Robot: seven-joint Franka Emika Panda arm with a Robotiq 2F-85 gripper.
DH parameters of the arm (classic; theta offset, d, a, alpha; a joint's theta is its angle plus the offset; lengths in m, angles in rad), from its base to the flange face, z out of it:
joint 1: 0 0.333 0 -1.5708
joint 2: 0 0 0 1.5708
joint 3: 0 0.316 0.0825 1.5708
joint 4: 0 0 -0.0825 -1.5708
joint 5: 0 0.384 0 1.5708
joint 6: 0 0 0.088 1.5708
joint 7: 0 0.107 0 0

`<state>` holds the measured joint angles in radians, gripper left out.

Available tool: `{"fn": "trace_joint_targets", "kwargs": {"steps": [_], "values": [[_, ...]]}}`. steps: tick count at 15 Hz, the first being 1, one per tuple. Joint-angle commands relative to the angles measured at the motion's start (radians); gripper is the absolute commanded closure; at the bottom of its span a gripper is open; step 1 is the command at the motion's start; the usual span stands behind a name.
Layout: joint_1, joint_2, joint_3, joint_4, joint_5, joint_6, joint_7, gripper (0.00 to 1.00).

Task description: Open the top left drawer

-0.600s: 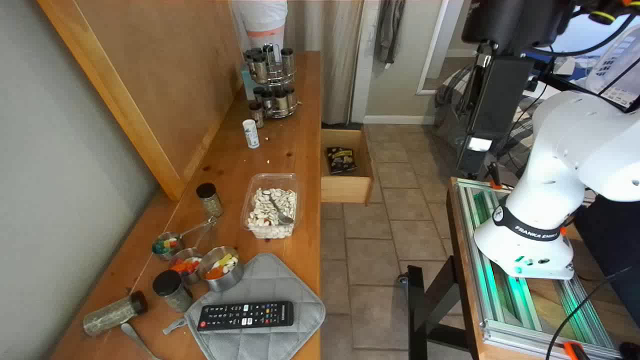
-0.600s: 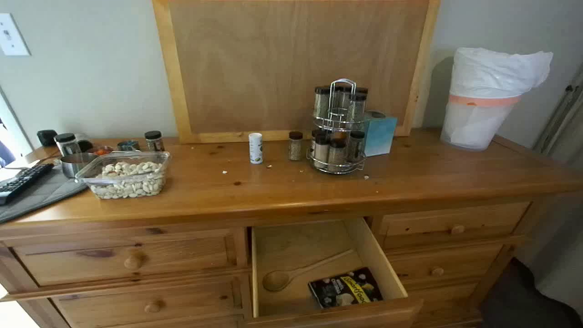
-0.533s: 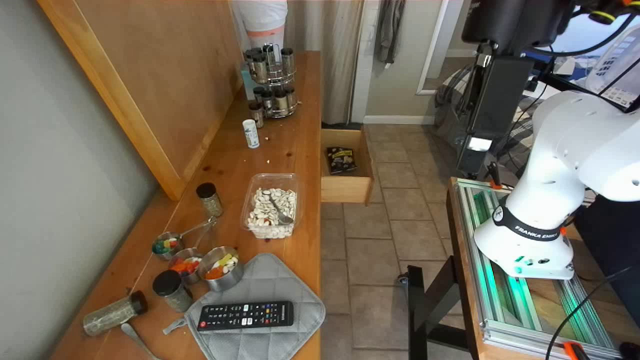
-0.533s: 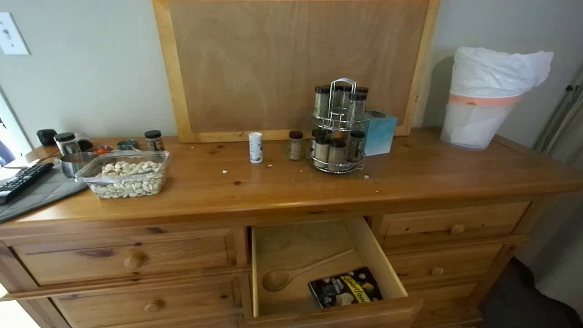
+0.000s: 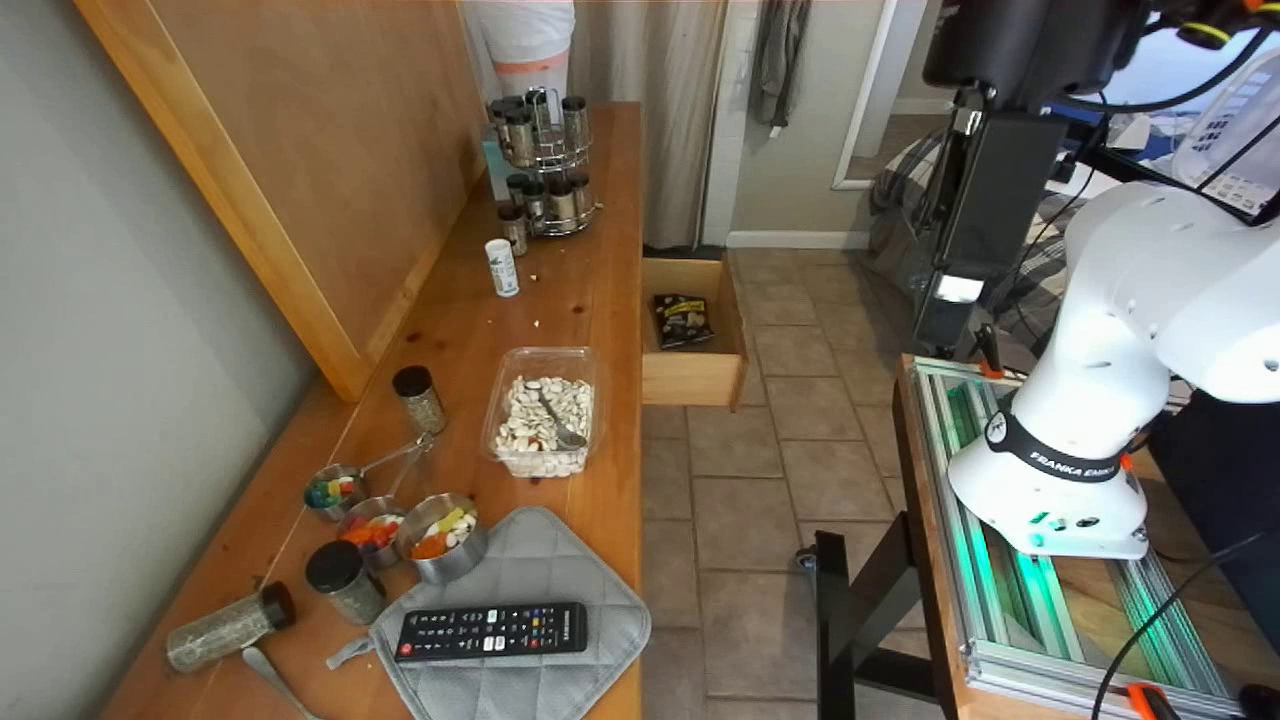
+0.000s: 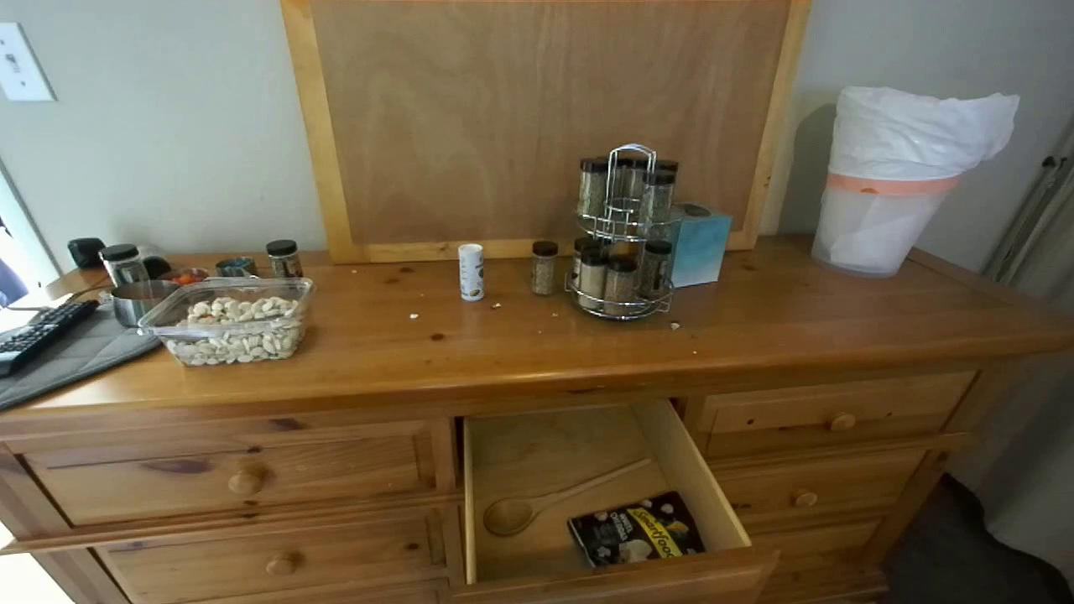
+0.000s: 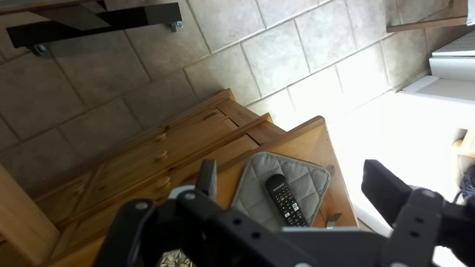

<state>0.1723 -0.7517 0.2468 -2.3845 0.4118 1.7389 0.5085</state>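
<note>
The top left drawer point(image 6: 336, 470) is shut in an exterior view, a long light-brown wooden front with a round knob point(image 6: 247, 481). Its front also shows at a slant in the wrist view point(image 7: 230, 150), partly behind a finger; its inside is hidden. My gripper point(image 7: 293, 181) is open, its two dark fingers wide apart with nothing between them. It hangs side-on at the upper right in an exterior view point(image 5: 945, 310), out over the floor and apart from the dresser. It is out of the frame in an exterior view that faces the drawers.
The smaller middle drawer point(image 6: 705, 478) stands pulled out, holding a wooden spoon point(image 6: 509, 515) and a black snack bag point(image 6: 638, 530). On the dresser top are a grey pot holder point(image 5: 550, 560) with a remote point(image 5: 490, 631), a clear tub point(image 5: 543, 412) and a spice rack point(image 6: 621, 231).
</note>
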Motion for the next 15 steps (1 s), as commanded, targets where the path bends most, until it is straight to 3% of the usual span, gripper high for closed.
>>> {"fn": "trace_joint_targets", "kwargs": {"steps": [1, 10, 15], "values": [[-0.023, -0.003, 0.015, 0.004, 0.011, -0.009, -0.011, 0.00], [-0.023, -0.003, 0.015, 0.004, 0.011, -0.009, -0.011, 0.00], [-0.072, 0.029, 0.109, -0.114, -0.103, 0.230, -0.018, 0.00]]}}
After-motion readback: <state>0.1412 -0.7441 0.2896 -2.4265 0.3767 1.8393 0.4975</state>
